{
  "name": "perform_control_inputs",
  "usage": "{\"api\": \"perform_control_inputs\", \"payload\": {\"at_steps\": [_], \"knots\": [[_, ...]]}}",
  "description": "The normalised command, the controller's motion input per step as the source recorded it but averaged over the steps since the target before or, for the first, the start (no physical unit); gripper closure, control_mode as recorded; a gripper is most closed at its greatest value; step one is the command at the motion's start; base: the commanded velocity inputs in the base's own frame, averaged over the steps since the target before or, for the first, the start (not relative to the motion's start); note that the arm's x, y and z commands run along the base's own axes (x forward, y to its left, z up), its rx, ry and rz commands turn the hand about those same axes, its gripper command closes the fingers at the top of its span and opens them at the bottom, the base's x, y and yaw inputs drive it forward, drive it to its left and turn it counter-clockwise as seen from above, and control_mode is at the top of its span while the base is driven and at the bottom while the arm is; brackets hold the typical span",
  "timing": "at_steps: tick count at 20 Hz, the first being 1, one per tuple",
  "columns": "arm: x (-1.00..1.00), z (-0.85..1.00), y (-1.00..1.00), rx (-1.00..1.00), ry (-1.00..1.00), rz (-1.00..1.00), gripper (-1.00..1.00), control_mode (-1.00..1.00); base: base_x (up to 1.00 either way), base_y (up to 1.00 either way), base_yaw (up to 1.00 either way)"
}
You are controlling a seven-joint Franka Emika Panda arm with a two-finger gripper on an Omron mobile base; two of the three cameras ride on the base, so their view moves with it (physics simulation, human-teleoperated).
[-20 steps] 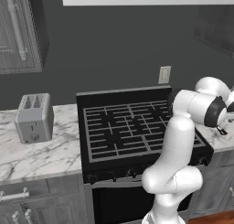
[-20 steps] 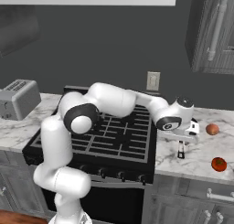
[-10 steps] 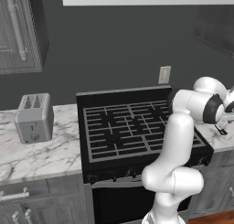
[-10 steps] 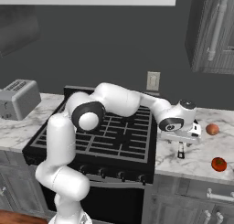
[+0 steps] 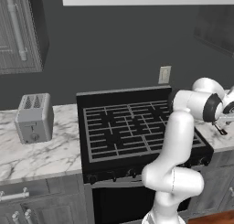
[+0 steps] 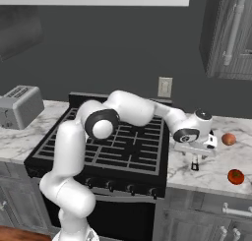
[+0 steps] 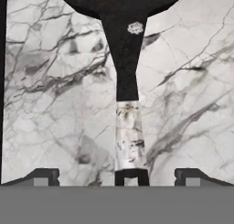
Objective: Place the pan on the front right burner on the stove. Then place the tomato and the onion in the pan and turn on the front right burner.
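In the hand view the pan (image 7: 123, 1) lies on the marble counter, its black bowl cut off by the top edge. Its long handle (image 7: 125, 67) runs straight down toward me. My gripper (image 7: 118, 176) is open, and the handle's glossy end sits between the two fingertips (image 7: 43, 176) without touching either. In the right base view my gripper (image 6: 195, 165) points down at the counter just right of the stove (image 6: 113, 146). The onion (image 6: 228, 139) and the tomato (image 6: 236, 176) rest on the counter further right. The front right burner (image 6: 140, 156) stands bare.
A toaster (image 5: 33, 118) stands on the left counter. An outlet (image 6: 165, 86) sits on the wall behind the stove. My arm arches over the stove's right half. Knobs (image 6: 129, 188) line the stove's front edge. The marble counter (image 6: 216, 166) ends near the tomato.
My hand has sunk a little toward the counter right of the stove, and the elbow has swung rightward. Tomato and onion have not moved.
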Motion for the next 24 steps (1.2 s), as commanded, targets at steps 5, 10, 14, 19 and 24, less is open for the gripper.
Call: {"api": "perform_control_inputs", "payload": {"at_steps": [5,10,14,19,24], "knots": [[0.15,-0.21,-0.06,0.00,0.00,0.00,-1.00,-1.00,0.00,0.00,0.00],[0.21,-0.13,-0.16,0.00,0.00,0.00,-1.00,-1.00,0.00,0.00,0.00],[0.21,-0.16,-0.15,0.00,0.00,0.00,-1.00,-1.00,0.00,0.00,0.00],[0.13,-0.22,-0.10,0.00,0.02,0.00,-1.00,-1.00,0.00,0.00,0.00],[0.02,-0.32,0.00,0.00,0.04,0.00,1.00,-1.00,0.00,0.00,0.00]]}}
